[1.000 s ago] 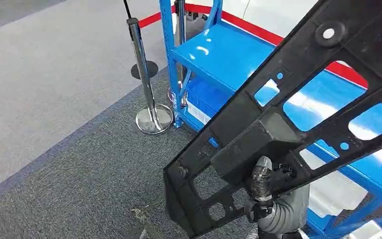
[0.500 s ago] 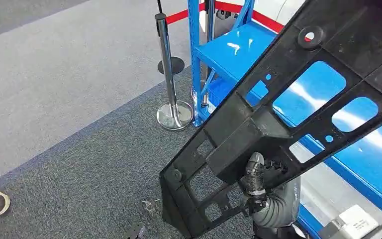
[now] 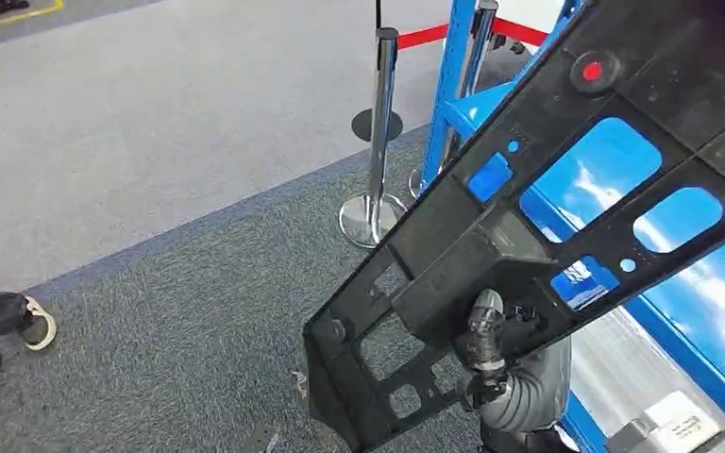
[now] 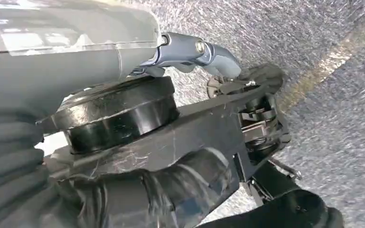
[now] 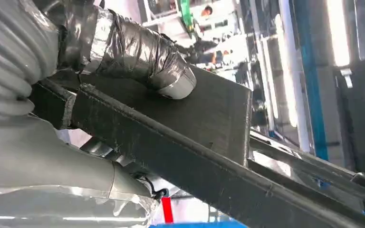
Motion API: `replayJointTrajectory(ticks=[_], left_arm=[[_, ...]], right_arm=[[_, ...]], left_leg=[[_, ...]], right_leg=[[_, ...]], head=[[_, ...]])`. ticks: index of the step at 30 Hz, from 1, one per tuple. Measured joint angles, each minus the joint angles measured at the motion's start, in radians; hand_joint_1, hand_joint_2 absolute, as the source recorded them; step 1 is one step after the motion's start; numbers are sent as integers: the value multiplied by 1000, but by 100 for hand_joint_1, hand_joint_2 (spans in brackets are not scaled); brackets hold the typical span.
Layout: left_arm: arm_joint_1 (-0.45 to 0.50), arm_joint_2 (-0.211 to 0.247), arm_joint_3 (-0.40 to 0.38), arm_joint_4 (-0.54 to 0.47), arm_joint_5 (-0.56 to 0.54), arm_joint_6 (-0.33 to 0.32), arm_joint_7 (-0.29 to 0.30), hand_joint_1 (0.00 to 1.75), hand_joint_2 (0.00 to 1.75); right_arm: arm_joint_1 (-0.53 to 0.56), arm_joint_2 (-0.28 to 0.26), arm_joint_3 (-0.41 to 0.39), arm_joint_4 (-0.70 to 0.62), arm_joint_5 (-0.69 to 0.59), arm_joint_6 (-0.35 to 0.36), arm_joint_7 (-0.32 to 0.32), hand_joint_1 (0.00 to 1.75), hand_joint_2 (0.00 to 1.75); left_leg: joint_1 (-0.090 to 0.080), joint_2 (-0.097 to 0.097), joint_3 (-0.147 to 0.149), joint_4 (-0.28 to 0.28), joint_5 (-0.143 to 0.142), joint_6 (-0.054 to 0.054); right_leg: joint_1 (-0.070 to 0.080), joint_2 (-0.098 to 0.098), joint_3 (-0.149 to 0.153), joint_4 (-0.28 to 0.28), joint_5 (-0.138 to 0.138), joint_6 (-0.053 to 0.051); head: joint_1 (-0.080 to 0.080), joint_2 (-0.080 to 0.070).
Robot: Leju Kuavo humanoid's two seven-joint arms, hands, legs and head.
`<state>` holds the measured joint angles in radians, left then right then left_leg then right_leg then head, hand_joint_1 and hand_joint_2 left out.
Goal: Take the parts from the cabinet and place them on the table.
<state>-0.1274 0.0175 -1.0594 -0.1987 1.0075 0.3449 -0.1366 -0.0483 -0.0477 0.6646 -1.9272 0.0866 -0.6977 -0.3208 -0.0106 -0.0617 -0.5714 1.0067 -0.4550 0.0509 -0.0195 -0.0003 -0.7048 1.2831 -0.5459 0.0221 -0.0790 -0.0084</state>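
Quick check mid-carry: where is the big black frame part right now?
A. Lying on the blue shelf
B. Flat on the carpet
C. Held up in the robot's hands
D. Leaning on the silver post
C: the black frame part hangs tilted above the carpet, with the right hand gripping its underside.

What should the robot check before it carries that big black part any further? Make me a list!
1. Left hand grips the big black part: not ok.
2. Right hand grips the part: ok.
3. Part clear of the blue cabinet: cannot tell, they overlap in the head view.
4. Part clear of the silver post: ok.
5. Person's shoe away from the part: ok.
6. Table in sight: not ok.
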Motion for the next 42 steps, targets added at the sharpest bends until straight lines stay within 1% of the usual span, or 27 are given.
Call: replayJointTrajectory(ticks=[1, 2, 3, 7, 8, 9, 10, 12, 13, 15, 17, 18, 19, 22, 23, 25, 27, 28, 29, 30, 32, 33, 34, 37, 38, 40, 42], left_arm=[[-1, -2, 0, 0, -2, -1, 0, 0, 175], [-2, -2, 0, 0, -4, -1, 0, 0, 175], [-5, -3, 0, 0, -5, -1, 0, 0, 175], [-7, 0, 0, 0, -10, -2, 1, 0, 175], [-6, 1, 0, 0, -10, -2, 1, 0, 175], [-7, -3, 0, 0, -11, -2, 2, 0, 175], [-6, 0, 0, 0, -12, -2, 2, 0, 175], [-9, 2, 0, 0, -13, -2, 0, 0, 175], [-11, 2, 0, 0, -13, -2, -1, 0, 175], [-10, 3, 0, 0, -12, -2, -1, 0, 175], [-4, 6, 0, 0, -12, -2, 0, 0, 175], [-4, 8, 0, 1, -12, -2, 2, 0, 175], [-3, 9, 0, 2, -12, -2, 2, 0, 175], [0, 9, 0, 2, -12, -2, 1, 0, 175], [-1, 9, 0, 2, -12, -2, 0, 0, 175], [4, 7, 0, 2, -12, -4, 0, 0, 175], [2, 6, 0, 2, -13, -4, 1, 0, 175], [2, 5, 0, 2, -13, -5, 1, 0, 175], [1, 3, 0, 1, -13, -5, 1, 0, 175], [1, 3, 0, 1, -13, -6, 1, 0, 175], [-1, 1, 0, 2, -13, -7, 0, 0, 175], [-1, 0, 0, 2, -13, -7, 0, 0, 175], [-7, 0, 0, 2, -13, -7, 0, 0, 175], [-5, 1, 0, 2, -13, -7, 0, 0, 175], [-6, 6, 0, 2, -13, -6, 0, 0, 175], [-5, 1, 0, 2, -14, -5, 2, 0, 175], [-8, 5, 0, 2, -15, -4, 2, 0, 175]], right_arm=[[-1, 0, 0, 2, -3, 0, -1, 175, 175], [-3, 0, 0, 3, -8, 0, -2, 175, 175], [-4, 1, 0, 5, -11, 0, -3, 175, 175], [-6, 2, 0, 9, -7, 0, -3, 175, 175], [-8, 4, 0, 9, -6, 0, -2, 175, 175], [-9, 6, 0, 10, -6, 1, 1, 175, 175], [-10, 8, 0, 10, -6, 0, 1, 175, 175], [-9, 8, 0, 12, -8, 0, 1, 175, 175], [-9, 8, 0, 16, -13, 0, 1, 175, 175], [-9, 8, 0, 20, -17, 0, -1, 175, 175], [-9, 9, 0, 22, -18, 0, -6, 175, 175], [-9, 9, 0, 23, -18, 0, -10, 175, 175], [-9, 9, 0, 23, -18, 0, -13, 175, 175], [-9, 9, 0, 27, -18, 0, -13, 175, 175], [-9, 9, 0, 26, -18, 0, -13, 175, 175], [-12, 9, 0, 29, -18, 0, -14, 175, 175], [-9, 9, 0, 32, -18, 0, -13, 175, 175], [-5, 8, 0, 35, -18, 0, -13, 175, 175], [-4, 8, 0, 37, -18, 0, -12, 175, 175], [-4, 8, 0, 38, -18, 0, -12, 175, 175], [-4, 8, 0, 40, -18, 0, -11, 175, 175], [-5, 8, 0, 42, -18, -1, -9, 175, 175], [-4, 8, 0, 42, -19, -1, -6, 175, 175], [-5, 8, 0, 43, -21, 0, 2, 175, 175], [-6, 8, 0, 43, -21, 0, 3, 175, 175], [-8, 9, 0, 43, -23, 0, 5, 175, 175], [-7, 9, 0, 44, -24, 0, 5, 175, 175]], left_leg=[[3, -15, 1, 7, -5, -4], [5, -26, -4, 19, -13, -10], [-1, -35, -16, 37, -21, -17], [5, -77, -37, 38, -18, -32], [4, -54, -35, 46, -24, -35], [-3, -4, -46, 77, -42, -44], [2, 24, -76, 136, -72, -52], [5, 44, -152, 276, -129, -63], [5, 45, -177, 317, -134, -65], [5, 46, -152, 260, -78, -63], [2, 74, -61, 75, 20, -49], [-8, 110, -41, 39, 2, -44], [-17, 111, -36, 24, 3, -34], [-18, 82, -40, 19, 6, -20], [-7, 70, -20, -3, 14, -15], [-2, 58, -6, -15, 17, -6], [-1, 41, -6, -11, 13, 0], [-2, 30, -6, -9, 11, 1], [-2, 16, -6, -6, 9, 1], [-1, 2, -5, -1, 6, 1], [1, -24, -3, 15, -6, -6], [5, -33, -10, 25, -13, -10], [-3, -45, -21, 45, -21, -18], [9, -71, -30, 30, -10, -33], [7, -73, -33, 33, -14, -36], [2, 21, -60, 100, -51, -52], [8, 45, -139, 247, -115, -63]], right_leg=[[-3, 10, 39, -90, 54, 2], [-9, 46, 73, -170, 93, 5], [-14, 90, 82, -204, 77, 5], [-15, 49, 88, -207, 75, -16], [-19, 36, 94, -210, 75, -21], [-19, 26, 100, -212, 72, -26], [-19, 14, 103, -213, 70, -30], [-16, -14, 106, -213, 65, -32], [-16, -28, 107, -213, 62, -32], [-15, -49, 114, -213, 56, -31], [-13, -68, 129, -213, 47, -29], [-12, -75, 133, -219, 46, -26], [-6, -82, 135, -221, 45, -21], [-4, -108, 147, -237, 46, -7], [3, -110, 147, -238, 38, 1], [-2, -28, 122, -162, 0, 2], [1, -5, 33, -5, -60, 1], [2, -3, -5, 51, -67, 1], [2, -3, -19, 56, -49, 0], [2, -2, -9, 16, -8, -1], [-1, 16, 54, -142, 91, -4], [-6, 62, 77, -195, 92, -6], [-10, 74, 88, -216, 81, -4], [1, 50, 86, -211, 85, -17], [-11, 36, 92, -220, 87, -24], [-10, 12, 104, -229, 85, -35], [-8, -13, 105, -229, 83, -38]], head=[[1, 0], [2, 0], [4, 0], [3, 0], [3, 0], [-10, 0], [-16, 0], [-16, 0], [-16, 0], [-16, 0], [-16, 0], [-14, 0], [-16, 0], [-16, 0], [-13, 0], [-10, 0], [-3, 0], [-3, 0], [-3, 0], [-2, 0], [-2, 0], [-2, 0], [-4, 0], [-3, 0], [-1, 0], [-23, 0], [-23, 0]])
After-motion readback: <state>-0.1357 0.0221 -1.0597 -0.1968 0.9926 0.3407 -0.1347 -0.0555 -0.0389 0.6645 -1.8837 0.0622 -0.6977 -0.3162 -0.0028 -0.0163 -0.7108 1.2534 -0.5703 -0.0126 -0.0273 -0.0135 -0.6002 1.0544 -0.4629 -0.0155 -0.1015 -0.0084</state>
